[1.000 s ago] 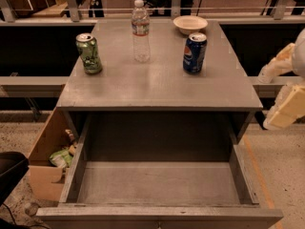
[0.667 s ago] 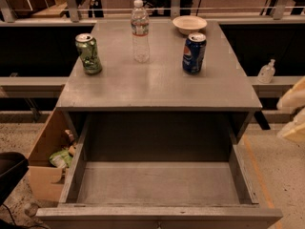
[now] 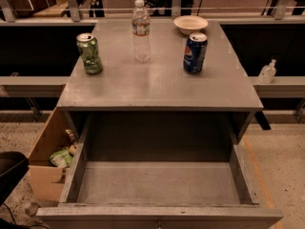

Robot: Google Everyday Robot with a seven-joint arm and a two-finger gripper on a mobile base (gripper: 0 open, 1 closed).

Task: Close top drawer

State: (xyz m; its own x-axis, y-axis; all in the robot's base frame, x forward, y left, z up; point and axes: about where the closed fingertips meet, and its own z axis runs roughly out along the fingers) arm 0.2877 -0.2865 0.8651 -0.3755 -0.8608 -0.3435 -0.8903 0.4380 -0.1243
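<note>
The wide grey wooden top drawer (image 3: 159, 185) stands pulled out at six o'clock, seemingly fully, under the grey table (image 3: 162, 87). The gripper is out of frame; its jaws' state cannot be told.

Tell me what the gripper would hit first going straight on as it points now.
Cannot tell: the gripper is out of view, so its heading does not show. The top drawer stands open, nearest the camera.
</note>
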